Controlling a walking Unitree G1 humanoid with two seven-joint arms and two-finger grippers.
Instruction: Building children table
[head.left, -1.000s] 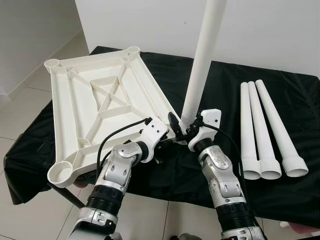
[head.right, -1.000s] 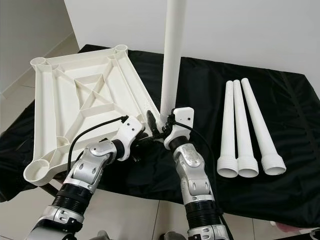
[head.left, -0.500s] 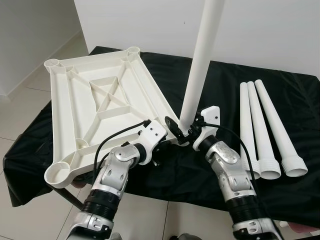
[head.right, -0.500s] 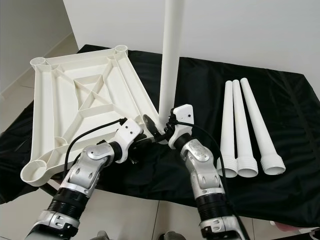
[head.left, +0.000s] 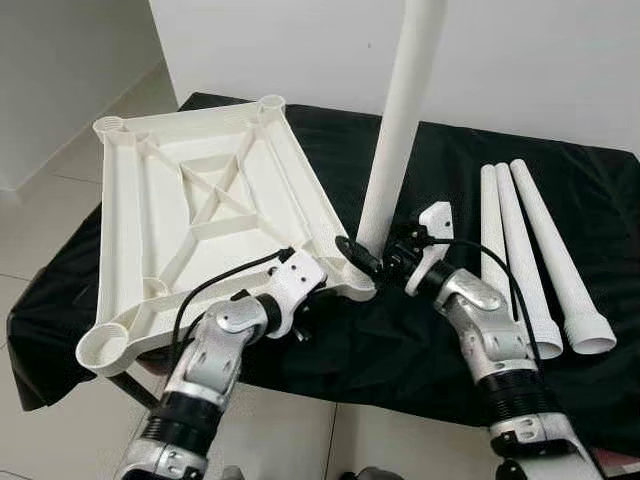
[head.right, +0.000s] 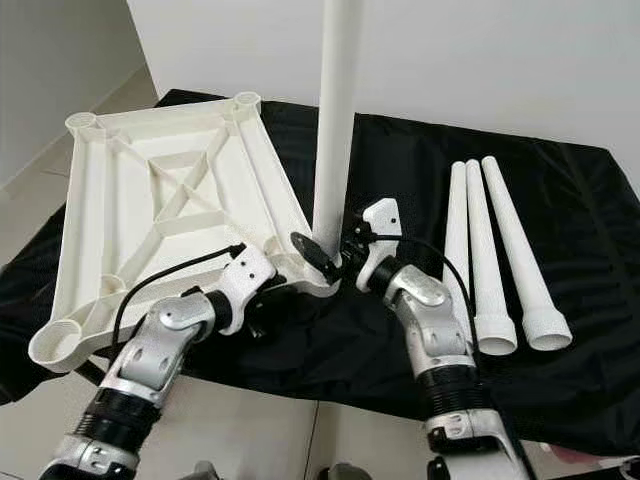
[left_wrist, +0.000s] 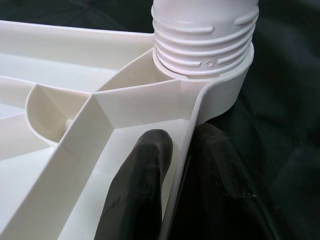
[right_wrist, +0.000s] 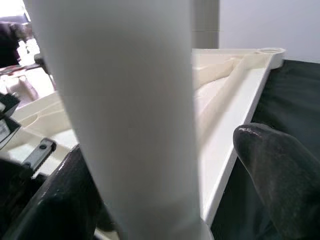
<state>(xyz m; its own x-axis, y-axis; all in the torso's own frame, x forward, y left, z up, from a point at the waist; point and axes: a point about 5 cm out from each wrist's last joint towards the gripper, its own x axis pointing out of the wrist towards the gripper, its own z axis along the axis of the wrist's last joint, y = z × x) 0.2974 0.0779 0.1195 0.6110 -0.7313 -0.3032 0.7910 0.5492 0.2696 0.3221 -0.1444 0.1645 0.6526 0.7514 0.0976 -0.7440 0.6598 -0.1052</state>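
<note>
Nearest, left gripper (left_wrist: 170, 165): black fingers (left_wrist: 145, 170) pinched on the thin rim wall of the upturned white tabletop (head.left: 200, 200), one finger inside the rim, one outside, just beside the corner socket (left_wrist: 220, 85). Compared with a second ago, tabletop turned slightly on the worktop (head.left: 560, 180), its near-left corner swung outward past the cloth edge.

Just beyond, right gripper (head.left: 385, 262): fingers spread around the base of the standing leg (head.left: 400, 110), one on each side, with a gap on one side in the right wrist view, so apparently no longer squeezing. Wrist now rolled further to the right than a second ago, elbow swung outward. Judged: a twisting turn just finished, fingers loosened to take a fresh grip.

Leg seated in the near corner socket, threads visible above the collar, so judged only partly screwed in. Long axis close to vertical, wide threaded end down, narrow end up, leaning slightly right.

Farther right, three spare legs (head.left: 530, 260) flat on the black cloth, side by side, wide ends toward the robot, narrow ends away.
</note>
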